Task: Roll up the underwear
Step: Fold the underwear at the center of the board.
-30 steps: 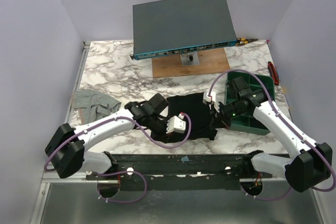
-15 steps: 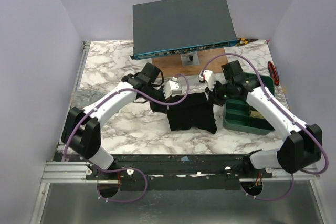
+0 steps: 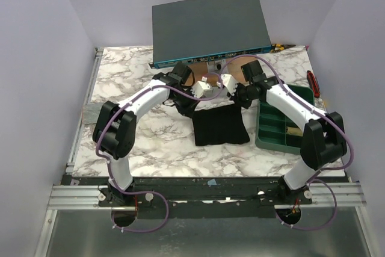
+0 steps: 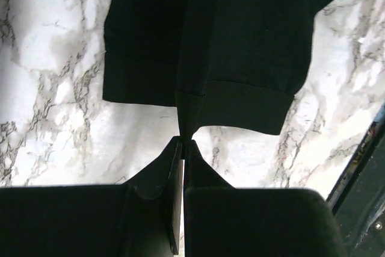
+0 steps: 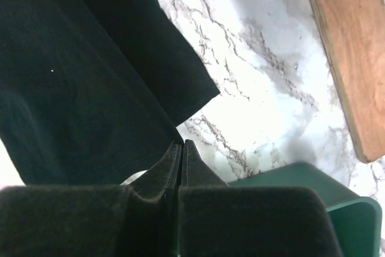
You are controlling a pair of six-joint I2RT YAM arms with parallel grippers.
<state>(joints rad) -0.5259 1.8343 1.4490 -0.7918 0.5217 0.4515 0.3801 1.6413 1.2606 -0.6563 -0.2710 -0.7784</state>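
Tightly, left claw (image 4: 182, 141) clamps underwear (image 3: 219, 126), right claw (image 5: 181, 143) too

- Two robot arms: the left arm (image 3: 141, 103) and the right arm (image 3: 295, 108)
- Two grippers, one on each arm: the left gripper (image 4: 182, 142) and the right gripper (image 5: 181, 144)
- One piece of black underwear (image 3: 221, 126)
- One green tray (image 3: 263, 138)
- One dark grey box (image 3: 207, 25)
- One wooden board (image 3: 201, 70) beneath that box
- One striped grey cloth (image 3: 90, 114) at the left edge
- One red-handled tool (image 3: 312, 82) at the right edge
- One marble table (image 3: 126, 70)
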